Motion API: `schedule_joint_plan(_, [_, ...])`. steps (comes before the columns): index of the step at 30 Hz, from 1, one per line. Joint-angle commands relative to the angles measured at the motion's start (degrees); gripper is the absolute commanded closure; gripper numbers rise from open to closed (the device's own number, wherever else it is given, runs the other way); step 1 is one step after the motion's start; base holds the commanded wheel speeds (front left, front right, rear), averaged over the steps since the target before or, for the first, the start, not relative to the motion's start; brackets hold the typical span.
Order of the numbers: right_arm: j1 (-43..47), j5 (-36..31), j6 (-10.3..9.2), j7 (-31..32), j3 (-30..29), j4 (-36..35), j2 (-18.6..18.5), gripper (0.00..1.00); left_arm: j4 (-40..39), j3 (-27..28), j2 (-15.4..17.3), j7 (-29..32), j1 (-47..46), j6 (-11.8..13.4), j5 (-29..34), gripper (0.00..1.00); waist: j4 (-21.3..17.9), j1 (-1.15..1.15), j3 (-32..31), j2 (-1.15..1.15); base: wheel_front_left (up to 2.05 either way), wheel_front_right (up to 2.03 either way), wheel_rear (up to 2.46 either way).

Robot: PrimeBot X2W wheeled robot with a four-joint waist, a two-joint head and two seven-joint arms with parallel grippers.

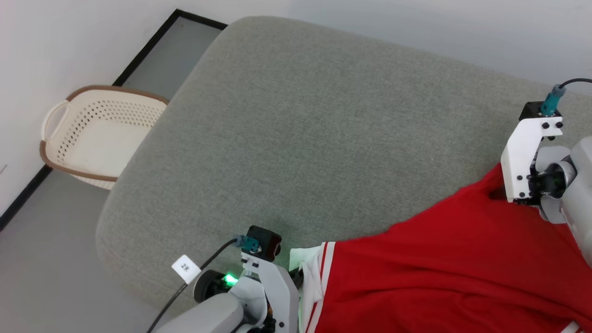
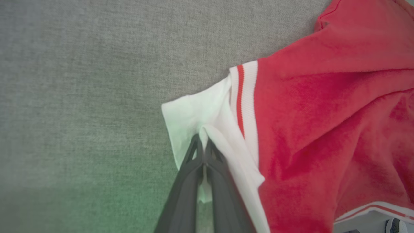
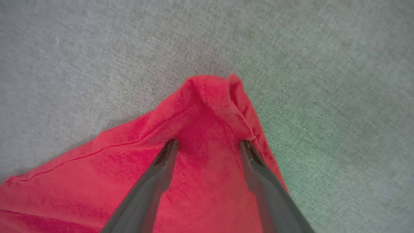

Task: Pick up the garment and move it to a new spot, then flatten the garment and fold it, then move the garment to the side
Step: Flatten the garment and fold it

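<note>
My left gripper [image 2: 203,142] is clamped on the garment [image 1: 439,268] by its white sleeve [image 2: 190,113], lower right on the grey cushion [image 1: 296,129]. Right gripper [image 3: 208,145] gapes over the red corner [image 3: 220,94]. It looks soft, light and floppy, so I'd pinch that hem.

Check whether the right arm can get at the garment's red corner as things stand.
Probably yes. The right gripper is open, its fingers spread over the red cloth just behind the bunched corner of the garment on the grey cushion, with nothing in the way.
</note>
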Motion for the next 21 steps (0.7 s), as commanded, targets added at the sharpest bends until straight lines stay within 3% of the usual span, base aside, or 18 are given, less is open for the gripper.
schedule_joint_plan(1, [0.93, 0.27, -0.07, 0.28, -0.07, 0.77, 0.59, 0.55, 0.45, -0.13, -0.13, -0.04, -0.33, -0.17, -0.05, 1.00, 0.15, 0.00, 0.13, 0.00, 0.00, 0.00, 0.00])
schedule_joint_plan(2, [0.83, 0.06, -0.07, -0.06, 0.07, 0.88, 0.62, 1.00, 0.63, -0.14, -0.22, -0.10, -0.39, -0.29, -0.04, 1.00, 0.17, 0.00, 0.17, 0.00, 0.00, 0.00, 0.00])
schedule_joint_plan(13, [-1.32, 0.27, -0.07, -2.32, -0.16, 0.87, 0.80, 1.00, 2.23, 0.70, 0.14, -0.72, 0.07, -0.53, -0.96, 1.00, -1.37, 0.00, -0.41, 0.00, 0.00, 0.00, 0.00])
schedule_joint_plan(21, [-1.58, 2.22, -0.07, -6.29, 0.15, -3.84, 0.54, 1.00, 2.63, 2.53, 3.14, 0.20, -2.43, -0.34, -1.53, 1.00, -4.93, 0.00, -3.25, 0.00, 0.00, 0.00, 0.00])
